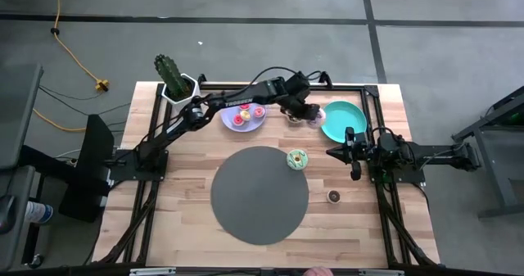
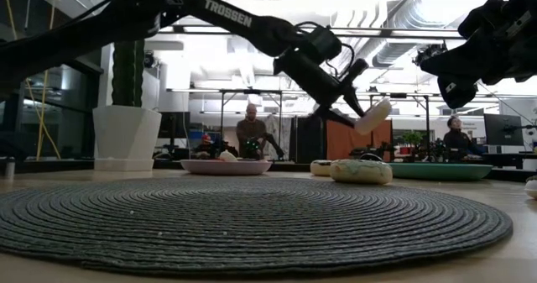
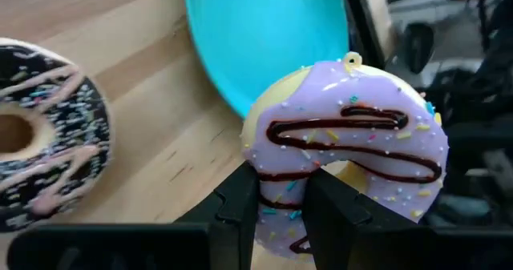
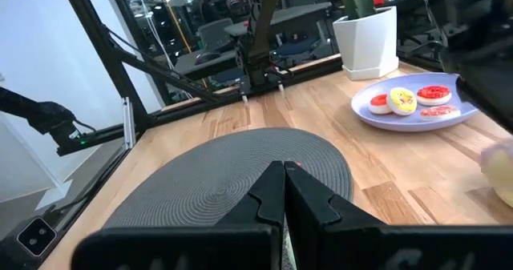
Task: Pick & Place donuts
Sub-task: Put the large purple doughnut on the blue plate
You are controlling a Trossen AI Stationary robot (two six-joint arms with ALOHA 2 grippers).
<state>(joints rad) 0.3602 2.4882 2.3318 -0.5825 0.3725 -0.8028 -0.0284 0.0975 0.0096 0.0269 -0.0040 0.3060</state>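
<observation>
Pinching the lavender-iced donut (image 3: 345, 154) by its ring wall, the left pincer (image 3: 280, 214) is hanging above the bench (image 1: 180, 219) at about one o'clock from the grey mat (image 1: 259, 196), beside the teal plate (image 1: 342, 120). It is looking light and squashy, icing slick, so gripping the rim suits. Right pincer (image 4: 282, 198) is waiting, pressed together.

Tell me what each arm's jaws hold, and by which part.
The left gripper pinches the lavender-iced donut by its ring's edge. The right gripper is shut, empty.
</observation>
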